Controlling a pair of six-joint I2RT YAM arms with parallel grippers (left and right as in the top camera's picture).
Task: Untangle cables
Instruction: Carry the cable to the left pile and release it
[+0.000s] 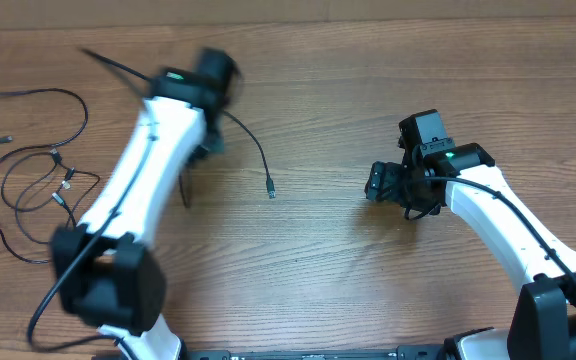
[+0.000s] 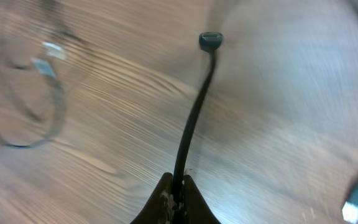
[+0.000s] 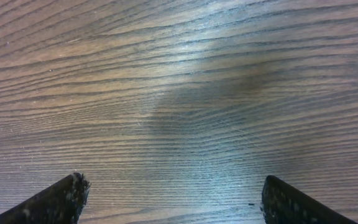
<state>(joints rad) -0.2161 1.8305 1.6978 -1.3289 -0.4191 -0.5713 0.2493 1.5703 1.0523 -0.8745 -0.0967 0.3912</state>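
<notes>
Low in the left wrist view, the left gripper pinches one cable, which a hard tug could slip free; the right gripper stands spread.

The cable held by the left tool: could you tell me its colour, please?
The cable is black; the left wrist view shows it best.
</notes>
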